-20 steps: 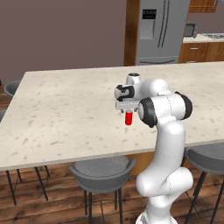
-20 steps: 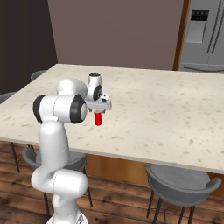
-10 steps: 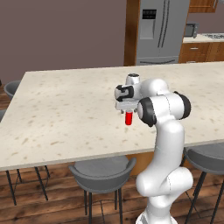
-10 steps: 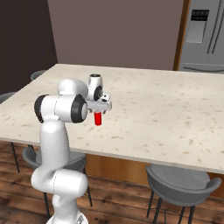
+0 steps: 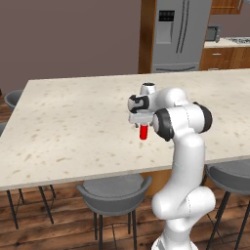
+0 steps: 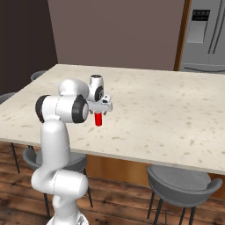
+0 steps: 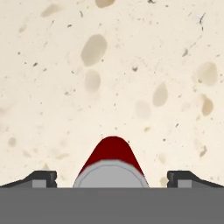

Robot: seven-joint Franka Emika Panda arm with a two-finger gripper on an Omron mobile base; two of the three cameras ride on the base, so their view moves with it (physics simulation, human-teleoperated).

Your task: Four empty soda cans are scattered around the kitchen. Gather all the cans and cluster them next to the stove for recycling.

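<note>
Nothing moved; jaws wide astride can [image 7: 112, 164].

**One red can upright on the worktop**

A red soda can [image 5: 144, 132] with a silvery top stands upright on the pale speckled worktop [image 5: 68, 122], near its front edge. In the hand view the can sits at 6 o'clock, its grey lid nearest the camera and the red body behind it.
</note>
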